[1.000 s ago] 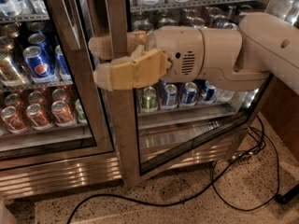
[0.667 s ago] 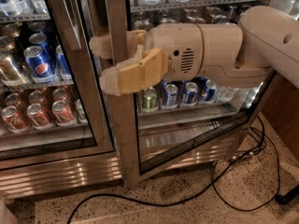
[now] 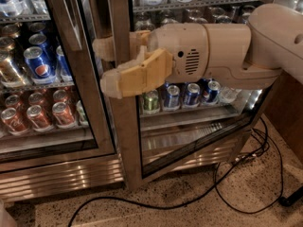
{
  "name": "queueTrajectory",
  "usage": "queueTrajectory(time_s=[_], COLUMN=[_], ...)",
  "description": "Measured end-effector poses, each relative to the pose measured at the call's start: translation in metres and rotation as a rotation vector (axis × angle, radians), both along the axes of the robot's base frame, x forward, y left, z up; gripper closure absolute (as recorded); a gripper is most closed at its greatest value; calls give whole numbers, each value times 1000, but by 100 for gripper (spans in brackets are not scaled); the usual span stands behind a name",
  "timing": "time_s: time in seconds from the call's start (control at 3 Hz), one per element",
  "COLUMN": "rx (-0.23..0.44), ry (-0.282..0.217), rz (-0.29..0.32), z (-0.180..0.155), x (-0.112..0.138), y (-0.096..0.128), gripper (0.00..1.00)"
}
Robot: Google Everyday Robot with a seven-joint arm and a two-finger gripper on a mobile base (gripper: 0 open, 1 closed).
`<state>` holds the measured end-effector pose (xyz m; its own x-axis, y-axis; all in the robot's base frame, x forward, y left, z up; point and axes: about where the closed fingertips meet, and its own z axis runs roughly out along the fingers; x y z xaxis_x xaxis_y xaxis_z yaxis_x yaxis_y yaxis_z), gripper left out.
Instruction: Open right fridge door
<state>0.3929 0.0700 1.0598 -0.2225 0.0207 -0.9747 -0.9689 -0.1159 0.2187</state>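
The right fridge door [image 3: 127,141] is a glass pane in a wide brushed-steel frame, and its bottom edge angles out from the cabinet, so it stands slightly ajar. My gripper [image 3: 108,66] is at the door's left frame edge at mid height. One tan finger [image 3: 132,77] lies across the front of the frame. The other finger [image 3: 105,48] reaches into the dark gap behind it, so the gripper is open around the frame edge. The cream arm [image 3: 227,51] comes in from the right across the glass. A steel bar handle [image 3: 68,15] slants near the seam at the upper left.
The left glass door [image 3: 94,126] stays closed over Pepsi cans [image 3: 38,63] and orange cans [image 3: 61,112]. Cans and bottles fill the right shelves [image 3: 189,93]. A black cable [image 3: 236,174] loops over the speckled floor in front of the fridge base. A wooden panel [image 3: 289,112] stands at the right.
The front finger has dipped slightly lower on the frame. The door's bottom edge stands at about the same angle as before.
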Motion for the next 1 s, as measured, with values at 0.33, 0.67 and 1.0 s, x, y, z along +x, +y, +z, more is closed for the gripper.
queueTrajectory(time_s=[0.33, 0.67, 1.0], rx=[-17, -17, -35], ry=[4, 4, 5], rz=[-14, -14, -20], z=[2, 2, 2], x=[-4, -4, -5], y=[1, 1, -1], gripper=[0, 0, 0])
